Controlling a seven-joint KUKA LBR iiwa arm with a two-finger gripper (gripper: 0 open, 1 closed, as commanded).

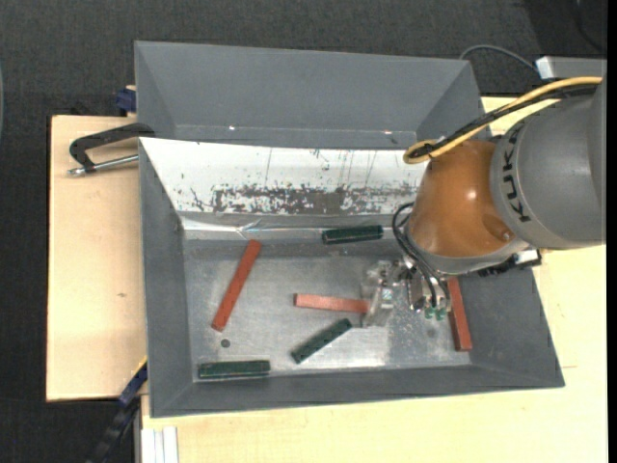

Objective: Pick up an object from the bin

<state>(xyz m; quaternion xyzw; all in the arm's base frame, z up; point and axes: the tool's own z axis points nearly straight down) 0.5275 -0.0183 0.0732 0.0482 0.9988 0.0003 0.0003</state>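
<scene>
Where a flat red stick (330, 303) ends, pincer (380, 295) hangs.

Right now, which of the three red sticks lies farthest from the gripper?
The slanted red stick at left; the middle red stick and right red stick lie by the gripper.

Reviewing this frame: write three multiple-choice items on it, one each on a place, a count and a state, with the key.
1. The gripper is: A at the front-left corner; B by the middle red stick's right end; C at the left wall.
2. Dark green sticks in the bin: A one; B three; C five.
3. The front-left dark green stick: A lies flat; B stands on end; C rests atop a red stick.
Key: B, it hangs there; B, one back, one mid-front, one front-left; A, its full length is on the floor.
</scene>
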